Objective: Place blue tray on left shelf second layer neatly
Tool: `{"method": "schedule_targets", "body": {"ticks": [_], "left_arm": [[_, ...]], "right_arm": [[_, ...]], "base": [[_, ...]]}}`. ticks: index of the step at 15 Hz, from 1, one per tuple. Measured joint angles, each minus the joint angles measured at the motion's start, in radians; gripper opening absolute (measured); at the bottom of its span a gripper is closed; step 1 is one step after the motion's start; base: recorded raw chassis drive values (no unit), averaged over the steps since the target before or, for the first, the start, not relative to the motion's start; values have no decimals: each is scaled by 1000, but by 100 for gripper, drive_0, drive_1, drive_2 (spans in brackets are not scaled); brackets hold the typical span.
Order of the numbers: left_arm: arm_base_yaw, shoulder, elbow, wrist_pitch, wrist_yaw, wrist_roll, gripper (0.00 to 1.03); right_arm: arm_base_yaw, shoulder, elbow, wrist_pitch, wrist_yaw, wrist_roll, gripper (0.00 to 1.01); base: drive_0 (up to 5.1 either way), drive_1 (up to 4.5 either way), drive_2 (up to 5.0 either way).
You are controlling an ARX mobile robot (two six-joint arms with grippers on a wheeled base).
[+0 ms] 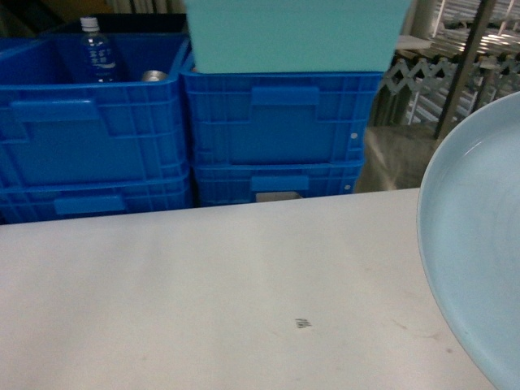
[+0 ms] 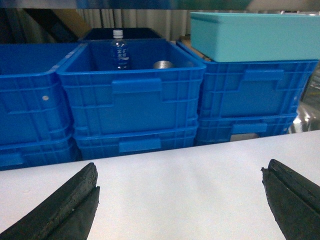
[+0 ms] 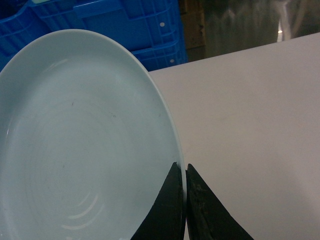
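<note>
Gripping the tray [image 3: 80, 145] by its rim, the right claw [image 3: 183, 175] has its two dark fingers pinched tight on the edge, one inside the lip and one outside. From the head view the tray [image 1: 479, 260] hangs over the right edge of the surface [image 1: 227, 292], its pale blue face turned towards us; whether it is lifted clear or touching the top I cannot tell. The left claw [image 2: 180, 200] is wide open over the near edge, fingers well apart, holding nothing.

So the grasp looks made, and the carry is the step in hand. No shelving has begun: behind the surface stand stacked blue crates [image 1: 276, 130], a teal bin [image 1: 296, 32] on top of the right stack, and a bottle [image 1: 97, 50] in the left crate. A metal rack [image 1: 467, 65] shows past the far right corner, but I cannot say it is the shelf wanted.

Next move, to my eye: keep that pinch firm, since a one-sided rim hold lets a wide dish droop or swing, bring the shelf into view, level the tray with the second tier, and slide it in square before letting go.
</note>
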Motion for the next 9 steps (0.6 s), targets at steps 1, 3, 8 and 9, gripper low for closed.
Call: {"method": "schedule_targets", "body": {"ticks": [1,3,8,9], "left_arm": [[0,0,0,-3,0,0,98],[0,0,0,-1,0,0,98],[0,0,0,-1,1,0,98],[0,0,0,1,6,0,98]], "right_arm": [[0,0,0,0,0,0,2],[0,0,0,0,0,0,2],[0,0,0,0,0,0,2],[0,0,0,0,0,0,2]], "base": [[332,-515,-230],[324,-523,-238],[232,-443,-234],[-143,-143,-143]]}}
